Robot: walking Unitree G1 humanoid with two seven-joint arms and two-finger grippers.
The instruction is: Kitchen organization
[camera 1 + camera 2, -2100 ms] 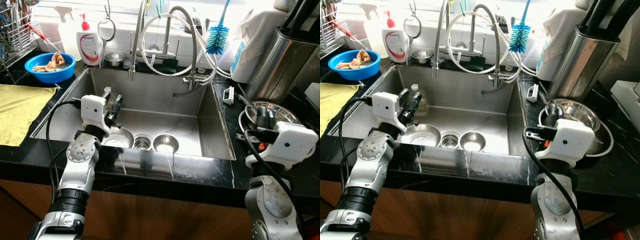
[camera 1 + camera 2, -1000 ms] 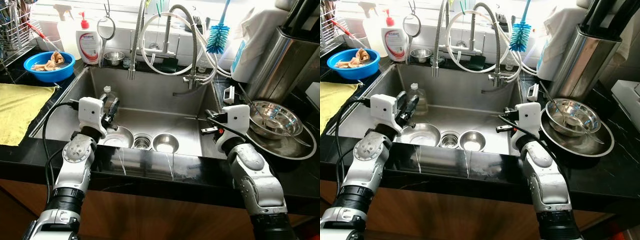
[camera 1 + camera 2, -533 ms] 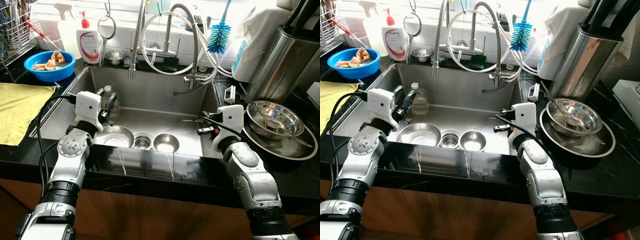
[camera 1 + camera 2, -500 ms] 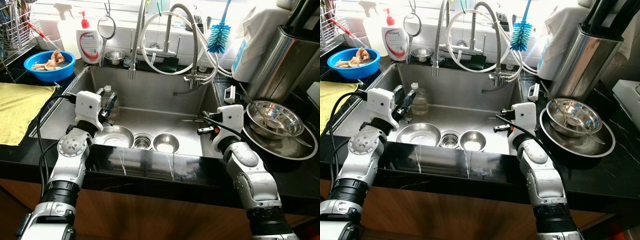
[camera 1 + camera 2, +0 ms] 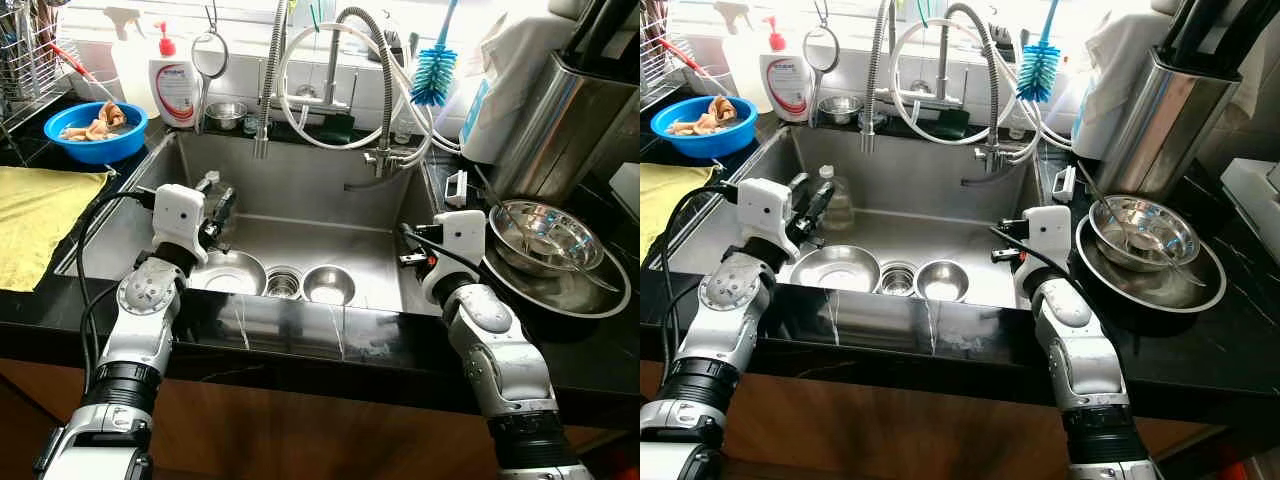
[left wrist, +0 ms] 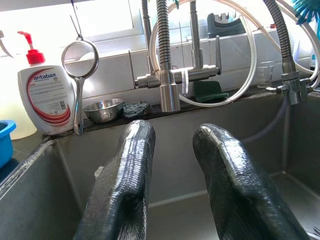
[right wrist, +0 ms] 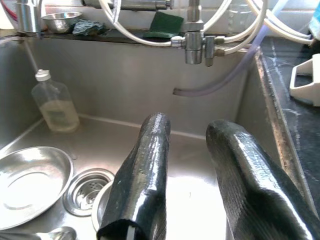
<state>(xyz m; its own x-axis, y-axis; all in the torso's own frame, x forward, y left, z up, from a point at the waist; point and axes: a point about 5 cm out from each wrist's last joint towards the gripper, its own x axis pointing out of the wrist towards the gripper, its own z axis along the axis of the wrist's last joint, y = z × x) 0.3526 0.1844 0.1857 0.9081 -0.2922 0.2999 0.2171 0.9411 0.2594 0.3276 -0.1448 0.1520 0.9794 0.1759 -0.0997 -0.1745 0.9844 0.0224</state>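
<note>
Both arms reach over the sink (image 5: 400,270). The left gripper (image 5: 222,205) hangs over the left side of the sink with its two black fingers (image 6: 125,180) a little apart and nothing between them. Just under it sits a wide metal bowl (image 5: 837,267) on the sink floor, and right behind it stands a small bottle (image 5: 837,205). The right gripper (image 7: 187,175) hangs by the right wall of the sink, its fingers apart too, holding nothing. Below it and to its left is a small metal bowl (image 5: 329,284), next to the drain (image 5: 283,284). On the counter just to its right are two more stacked metal bowls (image 5: 550,235). Far behind the left gripper, on the ledge, stands a soap bottle (image 6: 46,97).
</note>
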